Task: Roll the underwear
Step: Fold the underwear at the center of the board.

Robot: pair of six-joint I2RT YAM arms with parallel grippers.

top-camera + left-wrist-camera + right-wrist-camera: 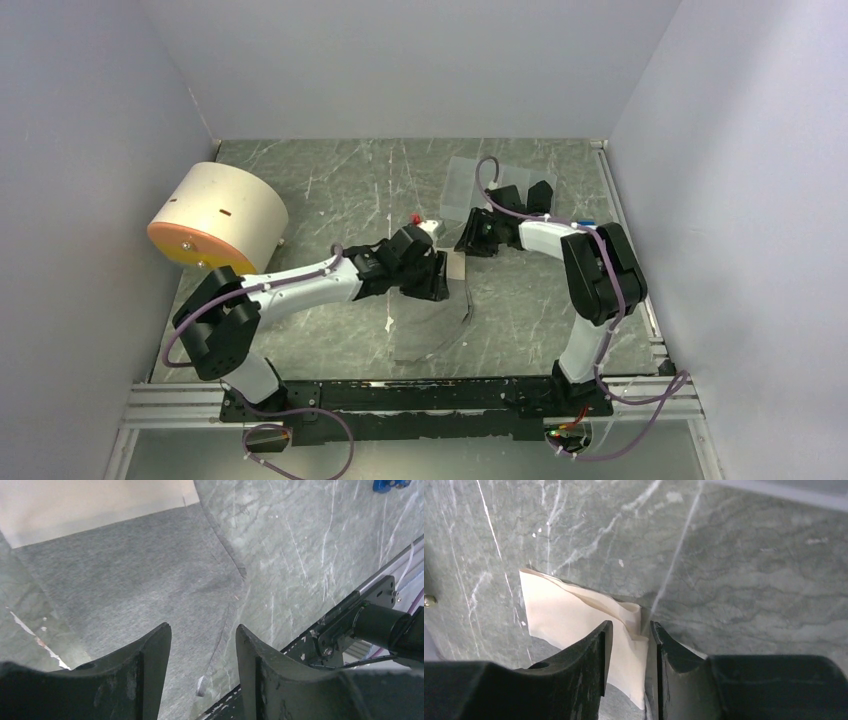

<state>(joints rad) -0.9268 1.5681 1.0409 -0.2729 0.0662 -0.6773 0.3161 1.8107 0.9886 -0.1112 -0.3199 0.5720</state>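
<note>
The underwear (435, 325) lies flat on the green marble table: thin grey fabric (130, 575) with a cream waistband (455, 266) at its far end. My left gripper (425, 277) hovers low over the grey fabric, open and empty, its jaws well apart (203, 626). My right gripper (470, 240) is at the waistband's far right corner. In the right wrist view its jaws (631, 623) stand a little apart, straddling a raised fold of the cream waistband (569, 615). The fabric shows between them, not pinched.
A cream drum with an orange end (215, 215) lies on its side at the back left. A clear plastic sheet (470, 180) lies behind the right gripper. A small blue item lies nearby. A metal rail (400, 395) runs along the front edge.
</note>
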